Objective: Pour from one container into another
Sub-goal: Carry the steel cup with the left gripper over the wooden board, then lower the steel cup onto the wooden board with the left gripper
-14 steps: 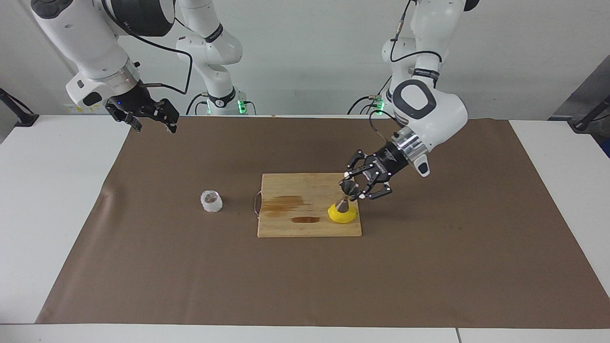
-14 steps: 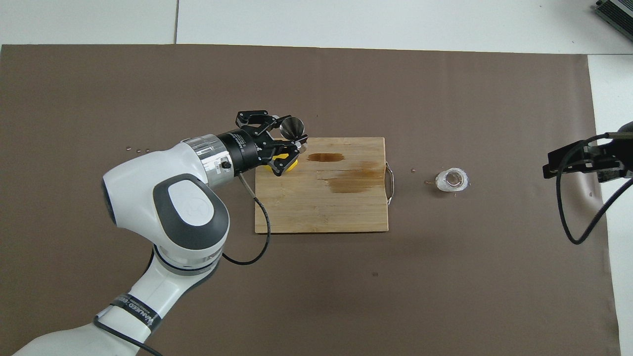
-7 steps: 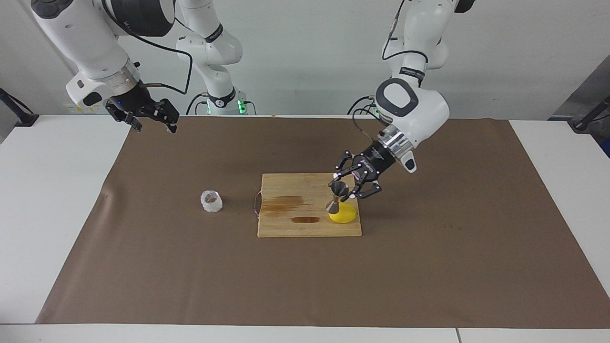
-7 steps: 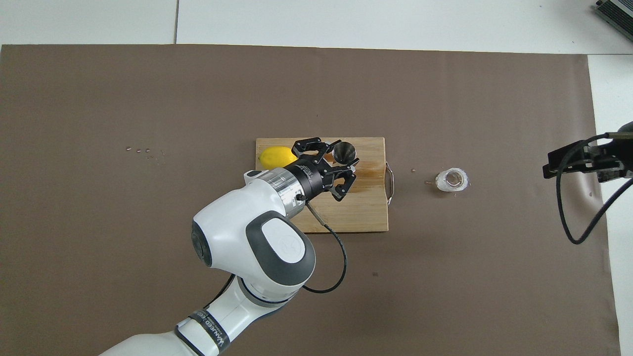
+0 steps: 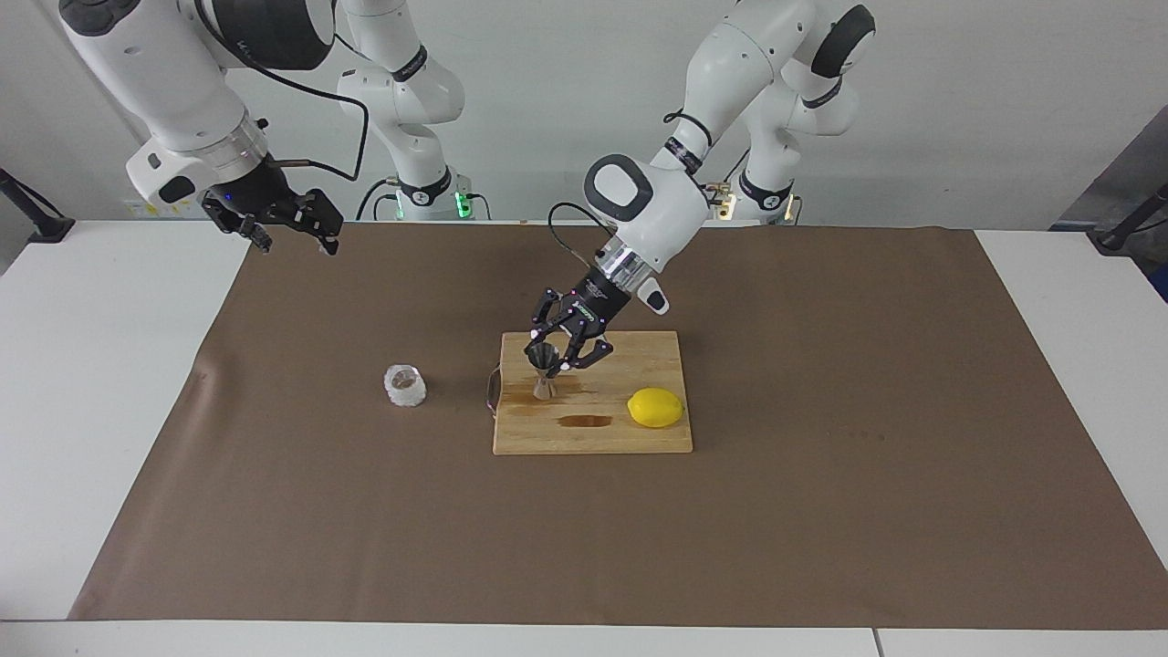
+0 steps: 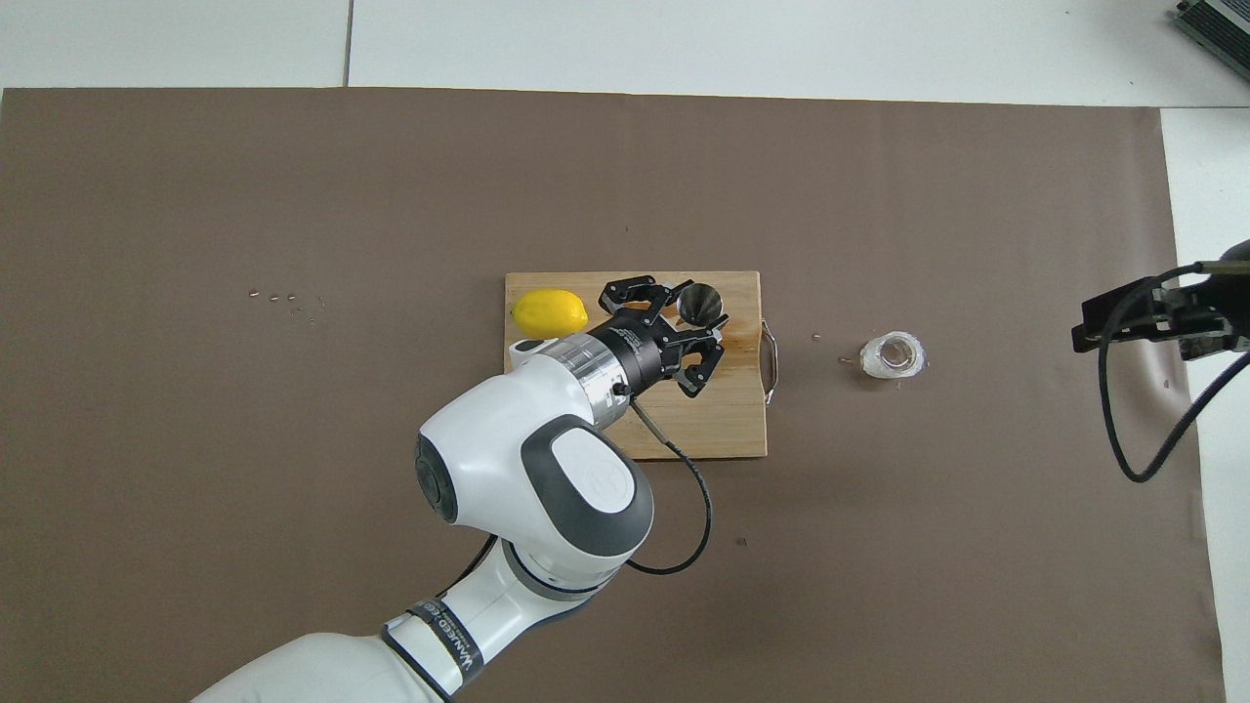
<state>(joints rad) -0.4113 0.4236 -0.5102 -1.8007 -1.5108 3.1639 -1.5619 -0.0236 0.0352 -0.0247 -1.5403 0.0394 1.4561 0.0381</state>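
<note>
A white bench (image 5: 109, 383) against a plain pale wall carries a brown mat (image 5: 821, 511). On the mat lies a stained wooden cutting board (image 5: 630, 438) with a lemon (image 5: 655, 407). The left end effector (image 5: 551, 359) pinches the steel jigger (image 5: 544, 372) over the board's right-arm end. The glass cup (image 5: 405, 385) stands on the mat beside that end. The right end effector (image 5: 290, 230) hangs spread above the mat's edge.

glass cup (image 5: 405, 385) unobstructed, lemon (image 5: 655, 407) on board (image 5: 593, 436)
</note>
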